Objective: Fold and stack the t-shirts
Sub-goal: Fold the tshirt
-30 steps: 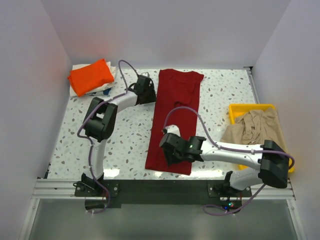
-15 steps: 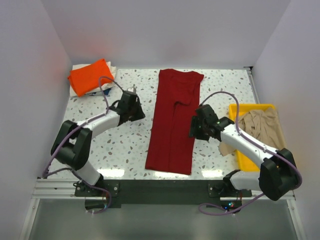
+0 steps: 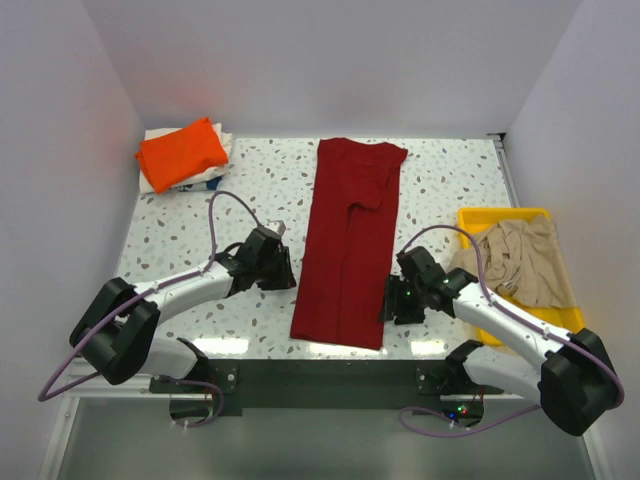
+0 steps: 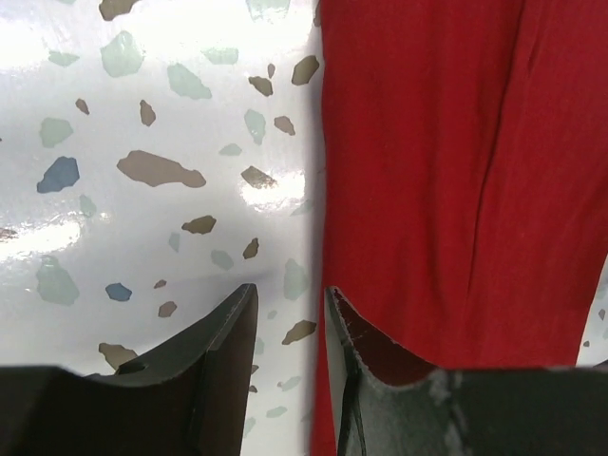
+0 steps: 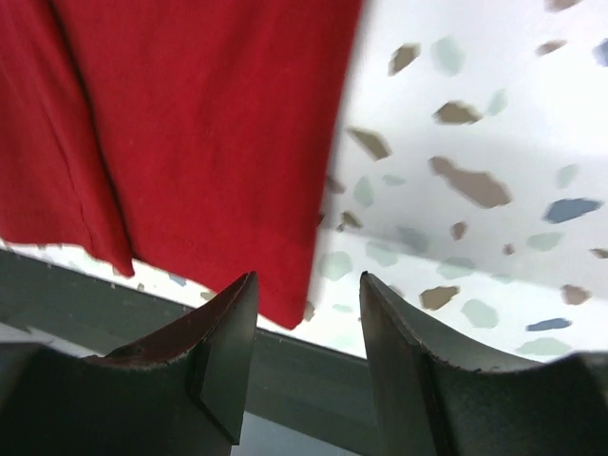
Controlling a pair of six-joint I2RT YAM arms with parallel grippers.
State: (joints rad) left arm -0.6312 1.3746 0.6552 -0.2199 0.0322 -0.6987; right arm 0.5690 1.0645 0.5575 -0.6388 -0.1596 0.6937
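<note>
A dark red t-shirt (image 3: 350, 240) lies as a long narrow strip down the middle of the table. My left gripper (image 3: 285, 268) stands open at its left edge; in the left wrist view the gripper (image 4: 290, 289) straddles that edge, one finger over the red cloth (image 4: 446, 161), one over the table. My right gripper (image 3: 390, 300) is open beside the shirt's near right corner, and the corner (image 5: 285, 299) shows between the open gripper (image 5: 308, 276) fingers. A folded orange t-shirt (image 3: 182, 152) rests on a whitish one (image 3: 212, 180) at the far left. A beige t-shirt (image 3: 515, 260) lies crumpled in the tray.
The yellow plastic tray (image 3: 500, 214) sits at the table's right side. The table's near edge and the dark mounting rail (image 3: 320, 375) run just below the red shirt's hem. White walls enclose the table on three sides.
My left gripper has come from the shirt's far left edge toward the near end. My right gripper swung out to the shirt's right side, then back toward the near corner. The shirt lies unchanged.
</note>
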